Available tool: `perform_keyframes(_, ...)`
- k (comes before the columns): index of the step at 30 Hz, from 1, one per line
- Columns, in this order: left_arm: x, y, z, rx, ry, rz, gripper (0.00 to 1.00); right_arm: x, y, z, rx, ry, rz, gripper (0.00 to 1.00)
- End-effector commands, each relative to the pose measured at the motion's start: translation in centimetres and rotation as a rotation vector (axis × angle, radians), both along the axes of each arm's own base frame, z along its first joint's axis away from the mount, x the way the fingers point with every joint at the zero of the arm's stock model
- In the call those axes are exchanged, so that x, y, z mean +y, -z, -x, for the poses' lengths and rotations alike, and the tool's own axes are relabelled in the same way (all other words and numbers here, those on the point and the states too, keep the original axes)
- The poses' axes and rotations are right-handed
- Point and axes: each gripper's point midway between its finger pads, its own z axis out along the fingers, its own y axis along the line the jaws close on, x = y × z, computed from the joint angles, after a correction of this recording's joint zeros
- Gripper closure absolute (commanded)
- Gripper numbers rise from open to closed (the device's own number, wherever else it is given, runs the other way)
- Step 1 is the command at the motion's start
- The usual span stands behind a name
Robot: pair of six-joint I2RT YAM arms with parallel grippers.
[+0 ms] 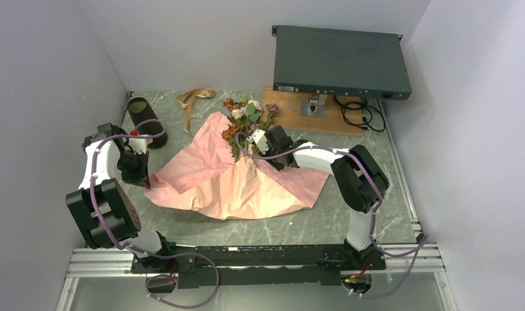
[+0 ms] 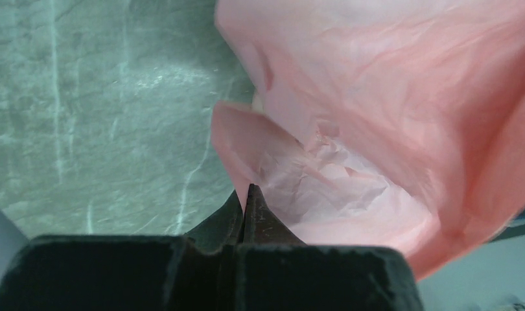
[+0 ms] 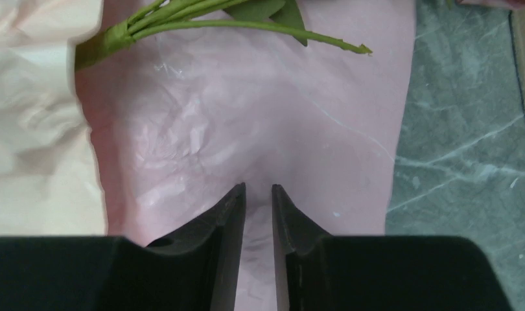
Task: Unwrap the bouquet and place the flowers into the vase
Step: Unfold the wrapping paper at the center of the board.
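The bouquet lies unwrapped. Its salmon-pink paper (image 1: 247, 188) is spread open, with the flowers (image 1: 247, 115) on its far end, heads toward the back. The tall black vase (image 1: 143, 122) stands at the back left, apart from both. My left gripper (image 1: 142, 176) is at the sheet's left edge. In the left wrist view it (image 2: 247, 188) is shut on a raised flap of paper (image 2: 389, 97). My right gripper (image 1: 250, 149) is just by the stems. Its jaws (image 3: 258, 186) stand a narrow gap apart over the paper (image 3: 260, 110), short of the green stems (image 3: 201, 23).
A tan ribbon (image 1: 192, 100) lies loose at the back, between vase and flowers. A grey rack box (image 1: 341, 61) sits on a stand over a wooden board (image 1: 292, 111) at the back right, with black cables (image 1: 357, 113). White walls close in on the left, back and right.
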Motion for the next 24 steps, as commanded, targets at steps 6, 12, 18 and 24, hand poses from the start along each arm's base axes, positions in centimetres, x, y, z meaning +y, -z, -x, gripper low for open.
perform_keyframes(6,5.3,1.1,0.1,-0.021,0.048,-0.307,1.0,-1.6,2.2,-0.9,0.002,-0.02,0.088,0.78)
perform_keyframes(12,7.2,3.6,2.3,0.051,0.115,-0.429,1.0,-2.2,3.2,-0.8,0.022,-0.013,0.113,0.8)
perform_keyframes(18,7.6,6.4,3.2,0.092,0.113,-0.456,1.0,-2.2,3.6,-0.7,0.04,-0.017,0.12,0.81)
perform_keyframes(24,7.1,9.1,2.8,0.168,0.051,-0.386,1.0,-2.0,3.5,-1.0,0.043,-0.015,0.123,0.81)
